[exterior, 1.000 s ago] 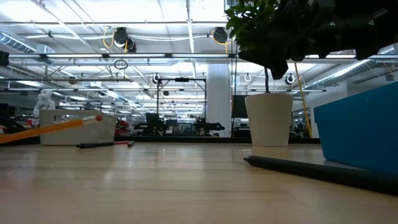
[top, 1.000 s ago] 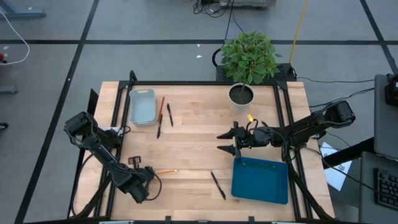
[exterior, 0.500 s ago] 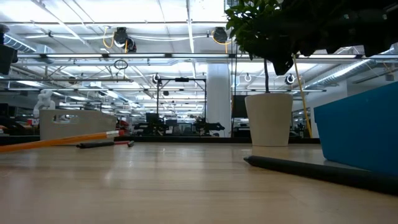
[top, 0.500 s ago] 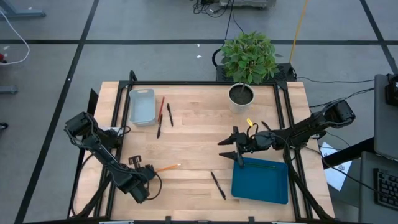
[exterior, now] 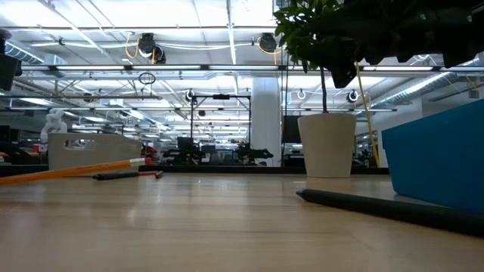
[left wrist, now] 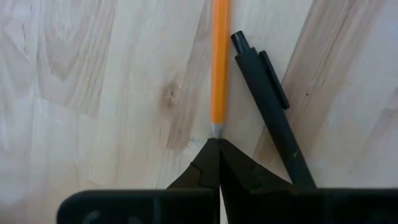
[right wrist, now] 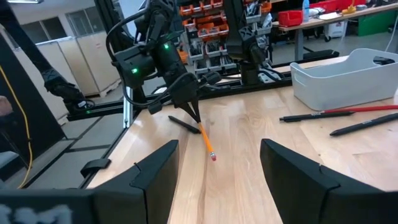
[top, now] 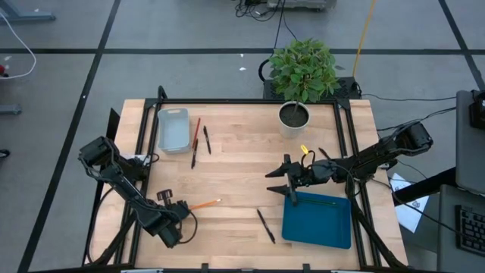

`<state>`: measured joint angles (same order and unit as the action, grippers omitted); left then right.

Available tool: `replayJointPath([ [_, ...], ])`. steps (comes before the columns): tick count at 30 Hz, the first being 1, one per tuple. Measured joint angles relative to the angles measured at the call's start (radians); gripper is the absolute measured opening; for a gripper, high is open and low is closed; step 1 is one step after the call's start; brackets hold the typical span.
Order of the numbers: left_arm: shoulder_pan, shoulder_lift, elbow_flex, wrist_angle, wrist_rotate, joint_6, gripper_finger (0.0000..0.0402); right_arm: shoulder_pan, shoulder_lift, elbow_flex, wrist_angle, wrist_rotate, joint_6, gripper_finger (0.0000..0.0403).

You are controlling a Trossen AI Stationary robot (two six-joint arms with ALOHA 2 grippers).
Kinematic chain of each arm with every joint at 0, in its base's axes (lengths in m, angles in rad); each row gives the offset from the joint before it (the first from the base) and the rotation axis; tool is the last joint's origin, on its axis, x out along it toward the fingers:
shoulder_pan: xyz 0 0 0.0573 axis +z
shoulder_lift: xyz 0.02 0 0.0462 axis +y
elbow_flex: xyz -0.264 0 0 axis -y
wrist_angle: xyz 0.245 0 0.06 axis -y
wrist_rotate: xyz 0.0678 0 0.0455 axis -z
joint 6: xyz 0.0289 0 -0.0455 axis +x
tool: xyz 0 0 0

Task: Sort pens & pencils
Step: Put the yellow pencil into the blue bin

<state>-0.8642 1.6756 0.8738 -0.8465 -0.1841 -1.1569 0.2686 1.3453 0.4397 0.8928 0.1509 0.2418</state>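
Near the wooden tabletop's [top: 227, 174] front-left corner, the left claw [left wrist: 214, 148], pinched shut on the thin orange pencil's [left wrist: 219, 59] tip, must carry it away; right claw [top: 279, 178] hovers half open, empty.

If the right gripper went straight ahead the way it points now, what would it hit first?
The right gripper is open and points across the table toward the left arm. Its wrist view shows bare wood ahead, then the orange pencil held by the left gripper. Probably the pencil's eraser end, though depth is unclear.

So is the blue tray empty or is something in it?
Not empty: the blue tray holds one thin green pencil near its far edge.
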Motion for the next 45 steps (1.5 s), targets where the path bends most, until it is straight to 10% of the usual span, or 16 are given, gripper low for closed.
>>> replayJointPath([
  [16,0.0,0.0,0.0,0.007,-0.003,0.009,0.0001,0.002,0.124,0.036,0.016,0.0,-0.017,0.0215],
  [45,0.0,0.0,0.0,0.012,-0.004,0.022,0.0001,-0.047,0.784,0.637,-0.139,-0.078,-0.281,0.0215],
])
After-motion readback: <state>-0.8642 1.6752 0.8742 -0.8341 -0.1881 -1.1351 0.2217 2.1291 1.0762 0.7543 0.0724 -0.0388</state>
